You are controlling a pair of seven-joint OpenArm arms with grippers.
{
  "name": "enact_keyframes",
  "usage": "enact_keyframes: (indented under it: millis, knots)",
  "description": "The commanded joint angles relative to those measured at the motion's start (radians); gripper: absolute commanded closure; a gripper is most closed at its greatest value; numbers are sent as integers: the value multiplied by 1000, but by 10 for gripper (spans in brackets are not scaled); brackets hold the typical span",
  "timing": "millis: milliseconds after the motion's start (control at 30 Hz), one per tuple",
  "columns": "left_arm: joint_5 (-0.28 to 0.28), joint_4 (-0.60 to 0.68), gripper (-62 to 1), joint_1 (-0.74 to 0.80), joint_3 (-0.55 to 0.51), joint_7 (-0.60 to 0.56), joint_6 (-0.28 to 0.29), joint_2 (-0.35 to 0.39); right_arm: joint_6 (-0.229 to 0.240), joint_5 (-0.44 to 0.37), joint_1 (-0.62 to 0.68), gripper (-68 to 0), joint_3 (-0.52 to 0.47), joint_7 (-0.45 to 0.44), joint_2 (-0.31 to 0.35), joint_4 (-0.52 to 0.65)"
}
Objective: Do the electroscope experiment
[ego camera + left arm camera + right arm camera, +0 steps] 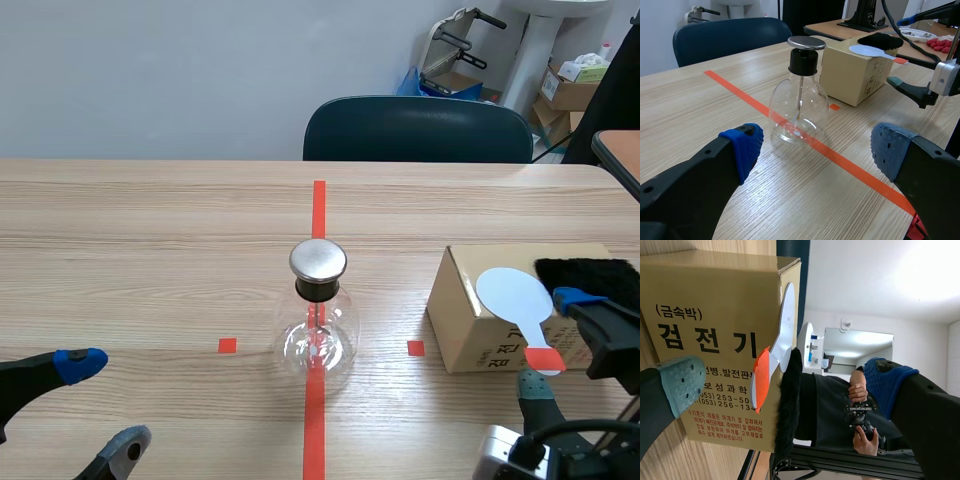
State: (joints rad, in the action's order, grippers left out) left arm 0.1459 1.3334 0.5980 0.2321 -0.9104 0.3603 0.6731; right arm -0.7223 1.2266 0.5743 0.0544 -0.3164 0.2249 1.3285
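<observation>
— What is seen at the centre of the frame?

— An electroscope [318,320] is stood upright on the orange-red tape line [314,425]. It is a clear glass flask, stoppered in black and capped with a round metal disc. A thin rod is seen hanging inside.

— And at the right?

— A pale round paddle [517,300] with an orange-red handle end is laid flat on a cardboard box [462,335], its handle overhanging the near edge. A black furry cloth [590,272] is laid just beside it, at the box's right end.

The left gripper [103,405] and the right gripper [555,342] both hover low, the left partly open, the right gaping wide.
</observation>
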Motion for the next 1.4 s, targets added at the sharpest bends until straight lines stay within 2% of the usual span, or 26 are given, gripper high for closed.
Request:
enact_keyframes:
  millis: [0,167,367,533,633,800,900,1000,1067,1200,1367]
  knots:
    - [6,23,-470,-3,-2,-16,-2,-5,-51,-4,-7,-679,-3,3,14,16]
    - [7,23,-470,-3,-2,-17,-11,-5,-51,-3,-6,-679,-3,3,13,16]
    - [19,23,-470,-18,-3,-13,-57,-13,-51,-3,-6,-679,-3,3,14,16]
    - [59,23,-469,-53,-27,0,-89,-37,-51,-5,-3,-679,-3,3,14,16]
    - [83,23,-470,-86,-67,47,-89,-63,-47,-57,18,-679,-3,-10,16,22]
    - [124,23,-470,-152,-161,157,-88,-130,37,-142,124,-679,-3,-50,30,84]
    - [151,23,-470,-186,-230,230,-88,-171,100,-239,212,-679,-3,-96,56,162]
    - [172,24,-470,-200,-294,288,-84,-191,180,-390,296,-679,-5,-143,100,268]
    - [196,33,-470,-191,-318,289,-81,-187,272,-499,336,-679,-19,-165,129,343]
    - [196,80,-475,-129,-343,320,-74,-172,508,-796,354,-679,-91,-184,183,481]
    - [196,187,-508,25,-343,326,-73,-138,813,-1163,309,-679,-222,-183,247,604]
